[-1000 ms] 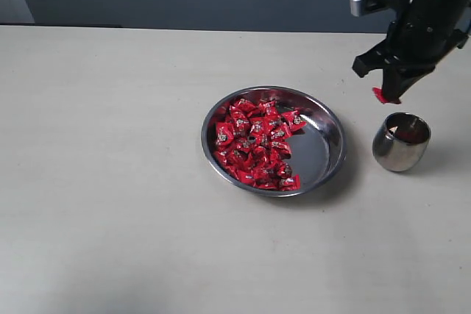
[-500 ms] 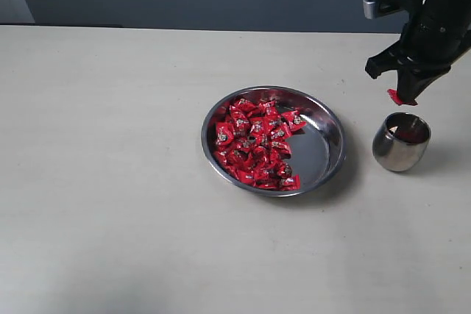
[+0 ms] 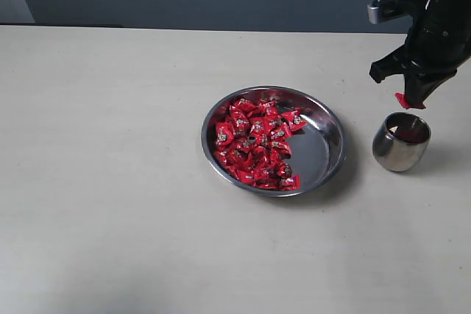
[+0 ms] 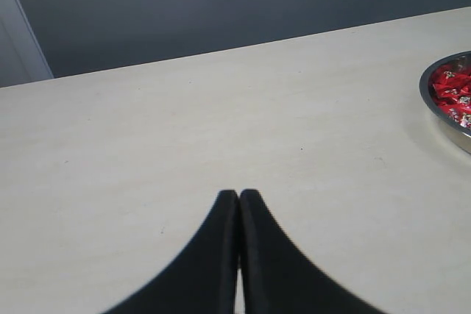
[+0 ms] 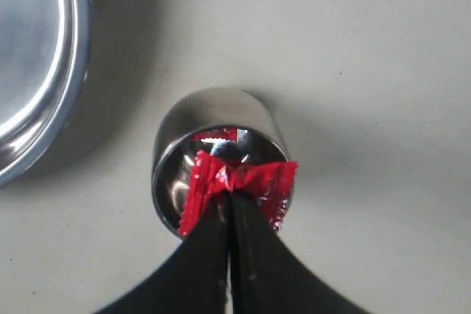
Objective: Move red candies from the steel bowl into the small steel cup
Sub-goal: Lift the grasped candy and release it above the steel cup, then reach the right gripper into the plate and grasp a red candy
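Because the red candy [image 5: 246, 180] I carry hangs right above the mouth of the small steel cup [image 3: 397, 154], the release turns on that one vertical line: the cup stands straight below my right gripper [image 3: 407, 98], wrapper and rim apart. My right jaws are pinched narrow on the candy's middle, its crinkled ends spreading sideways across the opening. The other red candies [image 3: 254, 145] lie heaped in the steel bowl [image 3: 316, 156] just beside the cup, and my left gripper [image 4: 239, 198], pressed together on nothing, sits beyond the bowl, so the right arm is plainly the nearer.
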{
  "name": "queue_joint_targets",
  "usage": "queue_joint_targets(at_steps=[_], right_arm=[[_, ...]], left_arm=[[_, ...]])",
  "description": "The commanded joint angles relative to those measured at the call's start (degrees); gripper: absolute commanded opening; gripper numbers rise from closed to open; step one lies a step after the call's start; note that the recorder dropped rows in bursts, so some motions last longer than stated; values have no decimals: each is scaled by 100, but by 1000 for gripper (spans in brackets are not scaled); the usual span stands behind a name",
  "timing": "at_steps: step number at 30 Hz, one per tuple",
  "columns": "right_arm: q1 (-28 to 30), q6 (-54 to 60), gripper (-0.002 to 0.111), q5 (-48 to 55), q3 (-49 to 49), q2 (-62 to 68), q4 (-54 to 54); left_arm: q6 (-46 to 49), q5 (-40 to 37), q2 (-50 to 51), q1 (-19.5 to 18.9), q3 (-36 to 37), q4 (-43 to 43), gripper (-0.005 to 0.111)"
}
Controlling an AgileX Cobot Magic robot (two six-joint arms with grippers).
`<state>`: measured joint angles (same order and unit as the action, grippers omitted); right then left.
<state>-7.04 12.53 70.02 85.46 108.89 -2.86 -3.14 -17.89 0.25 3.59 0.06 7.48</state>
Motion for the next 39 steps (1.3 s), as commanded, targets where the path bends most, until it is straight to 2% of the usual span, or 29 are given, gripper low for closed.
queue_joint_targets(at_steps=[1,4,7,11,14,18,21,25,30,33,39], right_arm=[[35,-58,7,-6,-18,-6,-47],[35,-57,23,-6,-18,-6,-34],[35,-70,31,-6,-18,-6,-34],[35,-70,31,-6,-18,-6,128],[-39,46,31,-6,2,-6,849],[-477,808,31,-6,2,14,1850],[-1084,849,31,-152,2,221,1741],[-1439,995,32,-663,2,546,1512],[-1474,812,32,-1498,2,741,1242],[-1474,812,47,-1963,2,868,1014],[-1474,679,45,-2263,377,1356,870]], left_arm=[[-32,30,-25,61,-6,9,0],[-32,30,-25,61,-6,9,0],[-32,30,-25,61,-6,9,0],[-32,30,-25,61,-6,9,0],[-32,30,-25,61,-6,9,0],[-32,30,-25,61,-6,9,0],[-32,30,-25,61,-6,9,0],[-32,30,-25,61,-6,9,0],[-32,30,-25,61,-6,9,0],[-32,30,-25,61,-6,9,0],[-32,30,-25,61,-6,9,0]])
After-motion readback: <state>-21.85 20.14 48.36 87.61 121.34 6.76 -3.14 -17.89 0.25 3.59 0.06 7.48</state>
